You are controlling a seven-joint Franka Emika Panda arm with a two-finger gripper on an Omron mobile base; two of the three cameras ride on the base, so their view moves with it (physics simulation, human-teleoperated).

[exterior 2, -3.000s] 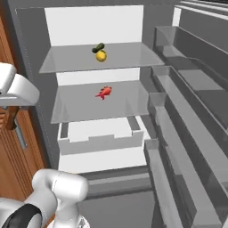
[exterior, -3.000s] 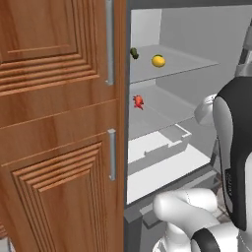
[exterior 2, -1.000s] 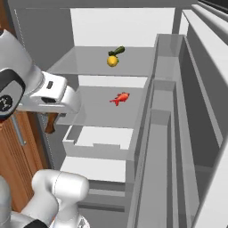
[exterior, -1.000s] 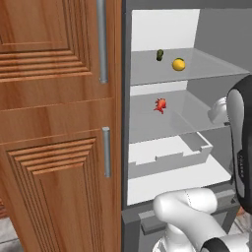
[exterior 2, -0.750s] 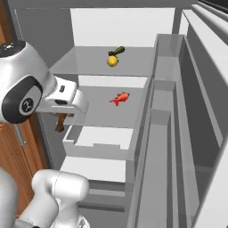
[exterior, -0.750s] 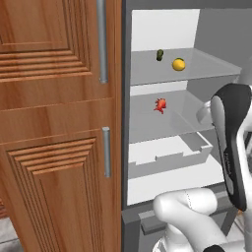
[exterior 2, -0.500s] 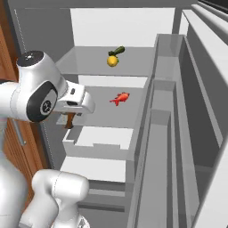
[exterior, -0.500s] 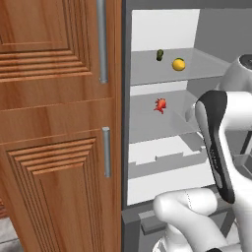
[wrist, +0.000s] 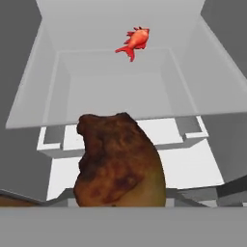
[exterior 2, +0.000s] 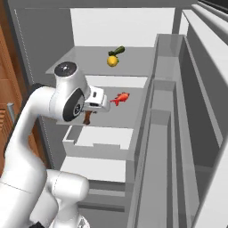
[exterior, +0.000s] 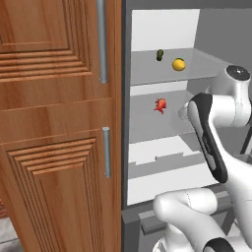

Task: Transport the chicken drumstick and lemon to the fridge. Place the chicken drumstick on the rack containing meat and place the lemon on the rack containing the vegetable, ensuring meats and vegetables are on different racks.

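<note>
The hand (exterior 2: 88, 116) is clamped on the chicken drumstick (wrist: 120, 161), holding it at the front edge of the lower shelf (exterior 2: 129, 116) inside the open fridge (exterior 2: 58, 40). In the hand view the brown drumstick sits large in the foreground, with the red fish (wrist: 134, 40) farther back on that same shelf.

To do this step well, the drumstick probably needs to travel forward and level over the shelf lip, clear of the white drawer (exterior 2: 100, 141) below, then be lowered near the red fish without knocking it before the grip is released.

What each holder carries:
- The upper shelf (exterior: 206, 61) holds the yellow lemon (exterior: 178, 64), with the dark green vegetable (exterior: 159, 54) just beside it.
- The lower shelf holds only the red fish.
- The drawer looks empty from above.
- The door bins (exterior 2: 171, 111) on the right show nothing in them.

A wooden cabinet (exterior: 59, 123) stands left of the fridge.
</note>
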